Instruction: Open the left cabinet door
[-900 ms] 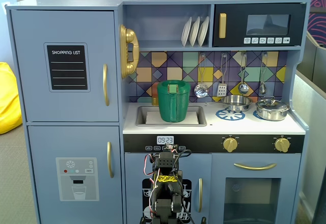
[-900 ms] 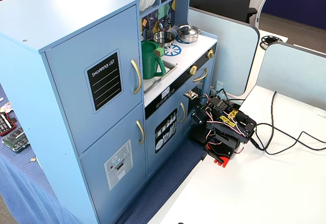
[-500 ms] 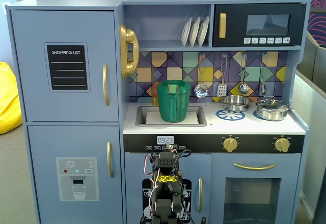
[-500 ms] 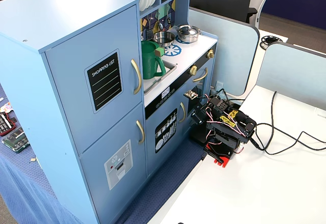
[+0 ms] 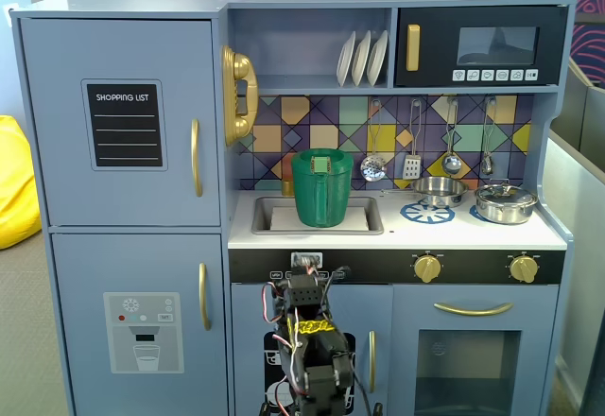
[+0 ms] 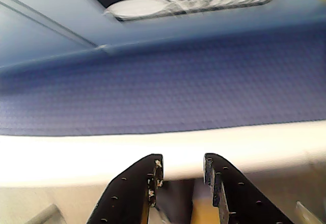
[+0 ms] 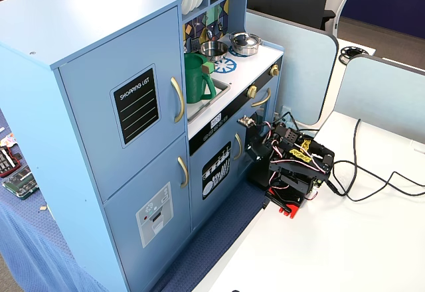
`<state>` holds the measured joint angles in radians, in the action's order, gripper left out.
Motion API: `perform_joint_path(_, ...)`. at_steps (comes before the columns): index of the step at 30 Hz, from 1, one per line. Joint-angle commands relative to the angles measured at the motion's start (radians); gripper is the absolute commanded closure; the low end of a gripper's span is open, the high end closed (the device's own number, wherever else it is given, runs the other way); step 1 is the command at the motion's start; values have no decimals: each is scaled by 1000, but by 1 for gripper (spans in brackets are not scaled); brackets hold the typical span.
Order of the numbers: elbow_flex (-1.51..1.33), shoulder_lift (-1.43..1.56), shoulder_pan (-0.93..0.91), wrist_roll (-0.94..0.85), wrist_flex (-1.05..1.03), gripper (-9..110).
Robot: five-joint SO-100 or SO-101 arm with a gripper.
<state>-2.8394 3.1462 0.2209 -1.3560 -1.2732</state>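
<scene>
Gripper [image 6: 181, 175], slightly parted and empty, hangs low, well apart from the shut left cabinet door [image 5: 121, 121]; it risks catching the nearer dishes-print door [image 7: 217, 170].

"SHOPPING LIST" heads the black chalkboard panel [image 5: 125, 125] on the left cabinet door [image 5: 120, 123].

Closed left cabinet door [image 5: 121, 121], gold-handled

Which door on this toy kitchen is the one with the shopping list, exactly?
Start at the tall blue-grey fridge column on the toy kitchen's left in a fixed view. The upper blue-grey door carries a black "SHOPPING LIST" chalkboard panel and a vertical gold handle; the lower blue-grey door shows an ice-dispenser picture instead.
</scene>
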Motion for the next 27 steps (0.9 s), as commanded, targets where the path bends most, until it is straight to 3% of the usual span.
perform_joint_path(1, 190, -48, 91, 6, 127, 101)
perform_joint_path(9, 453, -204, 212, -121, 387, 101)
perform_joint_path(16, 715, -428, 290, -72, 552, 102)
perform_joint_path(27, 931, -647, 387, -259, 756, 98)
